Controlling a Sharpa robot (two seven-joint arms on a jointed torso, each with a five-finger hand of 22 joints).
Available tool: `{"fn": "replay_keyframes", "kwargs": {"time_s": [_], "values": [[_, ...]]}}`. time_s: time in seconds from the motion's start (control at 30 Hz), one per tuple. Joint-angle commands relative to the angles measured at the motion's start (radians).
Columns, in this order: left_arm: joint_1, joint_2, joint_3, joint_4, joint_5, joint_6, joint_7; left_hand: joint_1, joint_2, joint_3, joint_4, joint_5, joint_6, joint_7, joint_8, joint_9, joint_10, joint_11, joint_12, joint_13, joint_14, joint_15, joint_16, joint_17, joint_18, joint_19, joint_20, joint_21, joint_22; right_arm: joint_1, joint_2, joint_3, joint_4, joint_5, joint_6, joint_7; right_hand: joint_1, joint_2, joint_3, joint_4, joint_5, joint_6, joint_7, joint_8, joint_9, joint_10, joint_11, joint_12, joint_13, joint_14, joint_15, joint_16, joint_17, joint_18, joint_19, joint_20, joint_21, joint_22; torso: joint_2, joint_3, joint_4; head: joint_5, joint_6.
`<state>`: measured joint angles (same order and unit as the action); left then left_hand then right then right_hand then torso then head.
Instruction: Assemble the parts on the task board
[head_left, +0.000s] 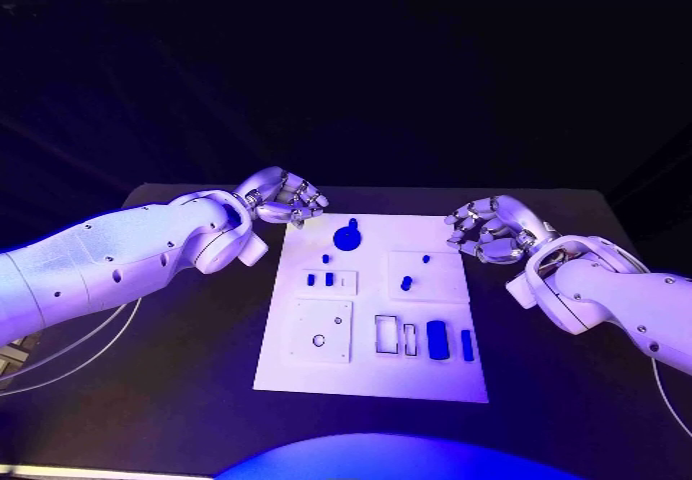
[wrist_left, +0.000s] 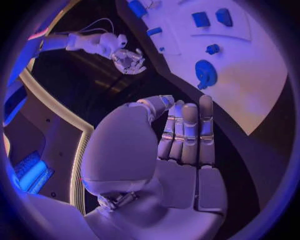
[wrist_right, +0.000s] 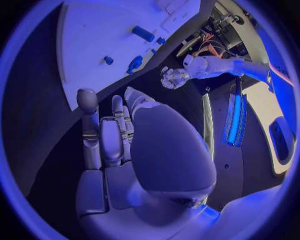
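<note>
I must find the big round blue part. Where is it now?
In the head view, the round blue part lies at the far edge of the white board, between both hands.

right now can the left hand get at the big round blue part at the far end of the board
Probably yes. The left hand hovers empty just off the task board's far corner, and the round blue part lies beside it with nothing between them.

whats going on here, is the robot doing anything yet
Not yet. The left robot hand and the right robot hand hover at the far corners of the white board, one on each side, fingers curled, holding nothing. The small blue parts lie on the board, untouched.
</note>
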<state>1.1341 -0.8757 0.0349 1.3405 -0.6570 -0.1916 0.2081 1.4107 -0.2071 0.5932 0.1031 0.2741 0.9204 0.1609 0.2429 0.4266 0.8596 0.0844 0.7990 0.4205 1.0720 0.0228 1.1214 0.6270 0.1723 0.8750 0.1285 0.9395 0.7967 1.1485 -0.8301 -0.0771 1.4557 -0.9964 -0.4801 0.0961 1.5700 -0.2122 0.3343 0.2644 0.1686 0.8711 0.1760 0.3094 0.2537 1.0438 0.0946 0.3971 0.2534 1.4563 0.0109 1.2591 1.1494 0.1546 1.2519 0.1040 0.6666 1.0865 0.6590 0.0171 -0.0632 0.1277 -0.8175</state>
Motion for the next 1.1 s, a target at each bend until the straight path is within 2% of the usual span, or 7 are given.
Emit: {"fn": "replay_keyframes", "kwargs": {"time_s": [0.03,0.2,0.37,0.47,0.67,0.9,1.1], "values": [[0.001,-0.012,0.001,0.020,0.281,-0.005,0.096,0.000,0.009,-0.008,0.001,-0.001,-0.010,0.003,-0.002,0.001,-0.004,0.008,-0.027,-0.022,-0.017,0.005,-0.030,-0.021,0.010,-0.010,0.001,-0.017,-0.011,0.005,0.010,0.000,-0.012,-0.211,0.136,-0.055,-0.010,-0.020,0.027,-0.007,-0.001,0.016,-0.001,0.004,-0.002,0.014,0.002,-0.044,-0.029,0.009,0.001,0.006,0.004,-0.001,0.003,0.005,0.010,0.011,0.002,-0.0015,0.0013,-0.008,0.003],[0.000,-0.032,0.001,0.048,0.388,0.009,0.127,-0.005,0.015,-0.026,0.009,0.000,-0.024,0.013,-0.007,-0.004,-0.017,0.023,-0.082,-0.070,-0.044,0.018,-0.083,-0.046,0.010,-0.025,0.012,-0.058,-0.035,0.013,0.032,0.000,-0.027,-0.358,0.197,-0.106,-0.037,-0.043,0.062,-0.018,-0.002,0.031,-0.001,0.003,-0.005,0.026,0.006,-0.117,-0.071,0.014,0.005,0.014,0.013,-0.003,0.007,0.006,0.024,0.027,0.001,-0.0021,0.0020,-0.038,0.009],[0.000,-0.045,0.001,0.064,0.418,-0.003,0.142,-0.006,0.019,-0.031,0.012,0.002,-0.041,0.023,-0.015,-0.009,-0.021,0.031,-0.097,-0.086,-0.051,0.024,-0.100,-0.056,0.010,-0.029,0.018,-0.074,-0.045,0.019,0.052,0.000,-0.036,-0.470,0.233,-0.157,-0.049,-0.057,0.067,-0.023,-0.004,0.036,-0.007,0.001,-0.006,0.023,0.006,-0.137,-0.085,0.013,0.007,0.010,0.007,-0.001,0.003,0.005,0.014,0.026,0.001,-0.0032,0.0029,-0.057,0.014],[0.000,-0.047,0.001,0.066,0.428,-0.012,0.155,-0.006,0.020,-0.031,0.013,0.003,-0.043,0.024,-0.016,-0.009,-0.021,0.032,-0.098,-0.088,-0.052,0.025,-0.102,-0.057,0.010,-0.029,0.019,-0.076,-0.046,0.021,0.065,0.000,-0.041,-0.512,0.248,-0.180,-0.054,-0.062,0.071,-0.028,-0.003,0.040,-0.008,0.001,-0.006,0.013,0.008,-0.152,-0.095,0.016,0.009,0.017,0.017,-0.003,0.006,0.005,0.025,0.033,0.000,-0.0034,0.0014,-0.063,0.014],[0.000,-0.046,0.001,0.060,0.483,-0.043,0.192,-0.003,0.023,-0.031,0.012,0.003,-0.042,0.024,-0.016,-0.009,-0.018,0.032,-0.098,-0.089,-0.053,0.026,-0.105,-0.058,0.010,-0.029,0.019,-0.078,-0.047,0.022,0.093,-0.001,-0.044,-0.579,0.235,-0.235,-0.059,-0.057,0.079,-0.032,-0.002,0.043,-0.005,-0.002,-0.008,0.011,0.010,-0.161,-0.104,0.025,0.009,0.036,0.039,-0.010,0.024,0.006,0.066,0.057,0.001,-0.0001,-0.0002,-0.068,0.015],[0.000,-0.045,0.001,0.061,0.505,-0.047,0.202,-0.004,0.024,-0.032,0.013,0.003,-0.042,0.025,-0.015,-0.010,-0.015,0.032,-0.097,-0.090,-0.053,0.026,-0.106,-0.059,0.010,-0.029,0.020,-0.080,-0.048,0.022,0.112,-0.001,-0.048,-0.610,0.214,-0.276,-0.069,-0.056,0.087,-0.032,-0.003,0.046,-0.003,-0.004,-0.009,0.012,0.012,-0.168,-0.114,0.034,0.011,0.054,0.059,-0.015,0.041,0.006,0.102,0.077,0.001,-0.0025,0.0035,-0.077,0.012],[0.000,-0.045,0.001,0.062,0.509,-0.048,0.201,-0.006,0.024,-0.033,0.015,0.003,-0.042,0.025,-0.015,-0.010,-0.014,0.033,-0.097,-0.091,-0.053,0.027,-0.107,-0.060,0.010,-0.029,0.020,-0.081,-0.049,0.022,0.134,-0.006,-0.063,-0.601,0.228,-0.276,-0.072,-0.054,0.093,-0.033,-0.002,0.050,-0.003,-0.004,-0.009,0.017,0.011,-0.170,-0.118,0.039,0.011,0.063,0.069,-0.018,0.051,0.006,0.122,0.088,0.002,-0.0011,-0.0003,-0.071,0.009]]}}
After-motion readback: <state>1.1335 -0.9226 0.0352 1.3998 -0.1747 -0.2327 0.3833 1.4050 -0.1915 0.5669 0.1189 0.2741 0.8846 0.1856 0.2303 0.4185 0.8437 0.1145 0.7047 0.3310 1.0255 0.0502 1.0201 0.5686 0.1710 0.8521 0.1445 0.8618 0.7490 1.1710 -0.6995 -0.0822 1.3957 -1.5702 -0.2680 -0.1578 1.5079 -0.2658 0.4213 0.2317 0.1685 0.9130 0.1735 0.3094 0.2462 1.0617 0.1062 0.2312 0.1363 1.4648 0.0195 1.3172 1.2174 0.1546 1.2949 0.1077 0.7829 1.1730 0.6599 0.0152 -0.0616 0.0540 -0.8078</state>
